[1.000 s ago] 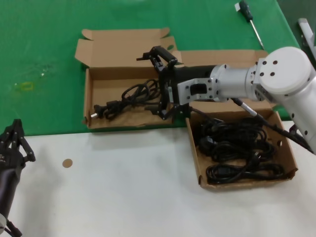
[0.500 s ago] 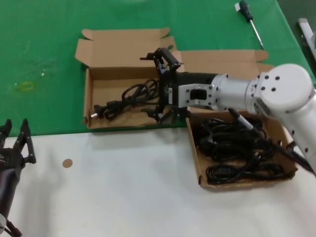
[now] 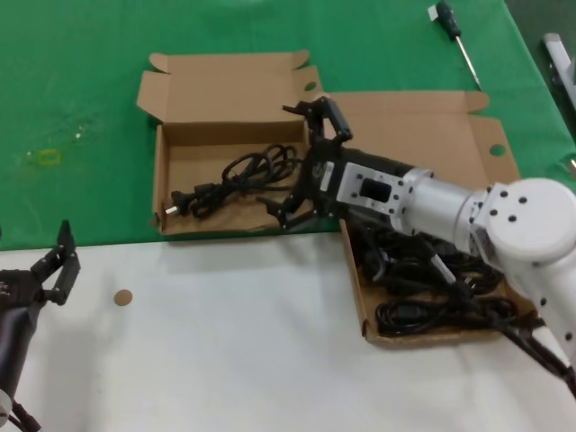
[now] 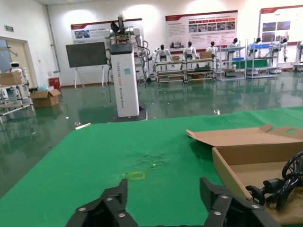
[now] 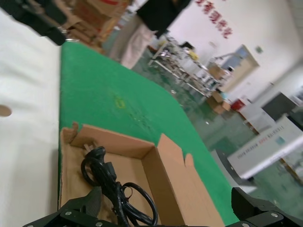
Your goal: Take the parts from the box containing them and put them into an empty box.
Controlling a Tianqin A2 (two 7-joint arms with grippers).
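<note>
Fingers of the right gripper point(image 3: 304, 162) are spread wide and hold nothing, hovering at the smaller brown cardboard carton's point(image 3: 164, 184) edge nearest the bigger brown cardboard carton point(image 3: 362, 310), likely between picks. One looped black rubber power cord point(image 3: 236, 178) lies inside the smaller carton, its plug toward the side farthest from the bigger carton; the tangle of remaining black cords point(image 3: 430, 281) fills the bigger carton just beside it. Left gripper point(image 3: 56, 267) idles with fingers apart above the white tabletop point(image 3: 225, 360), well clear of the smaller carton.

There's a screwdriver point(image 3: 456, 36) lying on the green mat point(image 3: 81, 81) up near the bench's far right corner, and a small brown round sticker point(image 3: 122, 296) on the white bench point(image 3: 225, 360) toward its left side.
</note>
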